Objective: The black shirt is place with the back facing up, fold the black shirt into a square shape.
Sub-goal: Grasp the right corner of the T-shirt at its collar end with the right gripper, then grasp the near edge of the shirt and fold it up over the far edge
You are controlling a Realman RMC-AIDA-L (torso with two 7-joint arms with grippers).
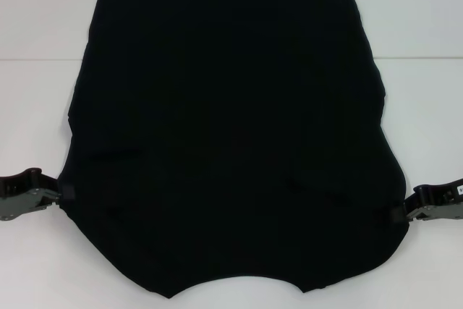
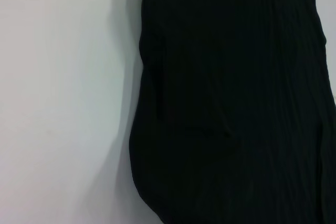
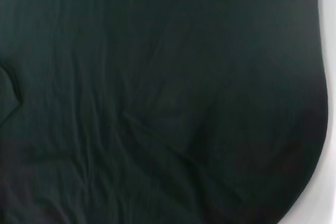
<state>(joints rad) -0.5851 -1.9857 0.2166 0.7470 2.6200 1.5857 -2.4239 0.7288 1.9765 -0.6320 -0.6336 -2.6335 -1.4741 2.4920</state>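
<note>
black shirt held at both near edges

black shirt (image 1: 231, 128) covers most of the white table (image 1: 427, 106), its curved neckline nearest the robot (sleeves look already tucked in). the left gripper (image 1: 56, 197) pinches the fabric's left edge, and the right gripper (image 1: 399, 213) pinches the right. to fold squarely, both should probably lift level and carry the near edge straight toward the far hem.

The black shirt (image 1: 231, 135) lies spread flat, lightly creased, curved neckline at the near edge.
</note>
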